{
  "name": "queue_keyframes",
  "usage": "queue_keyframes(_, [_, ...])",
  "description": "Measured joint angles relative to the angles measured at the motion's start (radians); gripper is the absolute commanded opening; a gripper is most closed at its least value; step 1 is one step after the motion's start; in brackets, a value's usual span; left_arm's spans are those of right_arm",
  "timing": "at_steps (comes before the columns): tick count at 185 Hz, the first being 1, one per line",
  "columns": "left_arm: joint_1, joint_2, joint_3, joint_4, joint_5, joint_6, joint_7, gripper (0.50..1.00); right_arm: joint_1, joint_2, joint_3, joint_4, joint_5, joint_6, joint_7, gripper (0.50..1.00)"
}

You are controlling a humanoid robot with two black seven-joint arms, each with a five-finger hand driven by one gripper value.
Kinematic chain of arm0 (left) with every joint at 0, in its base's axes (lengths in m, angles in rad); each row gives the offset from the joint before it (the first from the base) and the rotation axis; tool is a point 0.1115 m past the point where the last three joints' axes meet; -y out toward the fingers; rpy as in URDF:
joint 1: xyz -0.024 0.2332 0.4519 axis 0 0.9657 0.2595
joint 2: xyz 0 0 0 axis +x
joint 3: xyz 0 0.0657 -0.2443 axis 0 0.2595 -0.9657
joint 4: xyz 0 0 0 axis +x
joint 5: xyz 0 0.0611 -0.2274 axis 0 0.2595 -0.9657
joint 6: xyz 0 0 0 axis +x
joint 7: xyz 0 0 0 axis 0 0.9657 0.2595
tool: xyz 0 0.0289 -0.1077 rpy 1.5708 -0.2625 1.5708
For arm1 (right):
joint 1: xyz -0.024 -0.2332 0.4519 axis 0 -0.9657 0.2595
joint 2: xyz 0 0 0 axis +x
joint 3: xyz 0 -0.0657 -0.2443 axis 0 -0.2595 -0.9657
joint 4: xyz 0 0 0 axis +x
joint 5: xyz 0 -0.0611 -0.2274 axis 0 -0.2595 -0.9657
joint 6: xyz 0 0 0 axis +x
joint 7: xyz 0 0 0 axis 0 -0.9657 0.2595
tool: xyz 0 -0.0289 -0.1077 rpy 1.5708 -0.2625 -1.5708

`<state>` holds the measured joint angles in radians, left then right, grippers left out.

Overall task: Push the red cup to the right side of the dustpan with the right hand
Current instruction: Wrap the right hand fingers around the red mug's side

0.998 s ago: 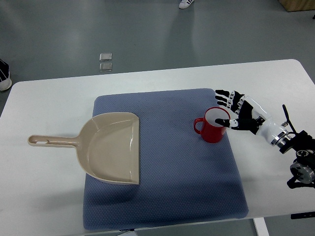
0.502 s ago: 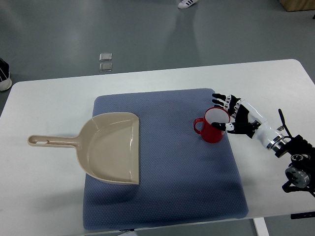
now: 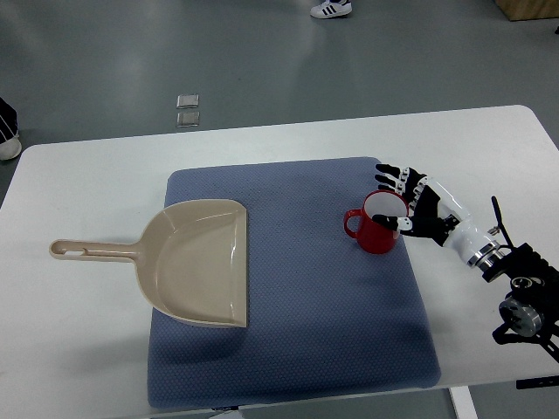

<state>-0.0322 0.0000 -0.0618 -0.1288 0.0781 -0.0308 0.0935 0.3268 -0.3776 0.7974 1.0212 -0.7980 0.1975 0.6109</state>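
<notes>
Right hand (image 3: 417, 202) reaches over the red cup's (image 3: 378, 224) right rim, fingers spread, nothing gripped — push contact only. Cup is upright at the right part of the blue mat (image 3: 297, 349), handle pointing left, well apart from the dustpan (image 3: 196, 262). Likely rigid and light, could tip — push low on the wall, not the rim. No readable labels or writing.

At twelve o'clock we catch only a sneaker (image 3: 330, 8), its top cut by the frame; at nine, a dark shoe (image 3: 8, 128) is sliced off too. The right hand (image 3: 417, 208) hides the red cup's (image 3: 376, 224) far side, and we can't tell contact.
</notes>
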Motion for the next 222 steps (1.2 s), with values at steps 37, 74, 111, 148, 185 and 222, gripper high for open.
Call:
queue_keyframes(37, [0.000,0.000,0.000,0.000,0.000,0.000,0.000,1.000,-0.017,0.006,0.000,0.000,-0.013,-0.001,0.000,0.928])
queue_keyframes(74, [0.000,0.000,0.000,0.000,0.000,0.000,0.000,1.000,-0.022,0.017,0.000,0.000,-0.035,-0.012,0.000,0.928])
queue_keyframes(111, [0.000,0.000,0.000,0.000,0.000,0.000,0.000,1.000,-0.022,0.017,0.000,-0.001,-0.071,-0.038,0.000,0.928])
queue_keyframes(148, [0.000,0.000,0.000,0.000,0.000,0.000,0.000,1.000,-0.014,0.016,0.000,-0.003,-0.103,-0.076,0.000,0.928])
queue_keyframes(185, [0.000,0.000,0.000,0.000,0.000,0.000,0.000,1.000,-0.013,0.016,0.000,-0.003,-0.108,-0.083,0.000,0.928])
queue_keyframes(222, [0.000,0.000,0.000,0.000,0.000,0.000,0.000,1.000,-0.016,0.020,-0.001,-0.008,-0.114,-0.093,0.000,0.928])
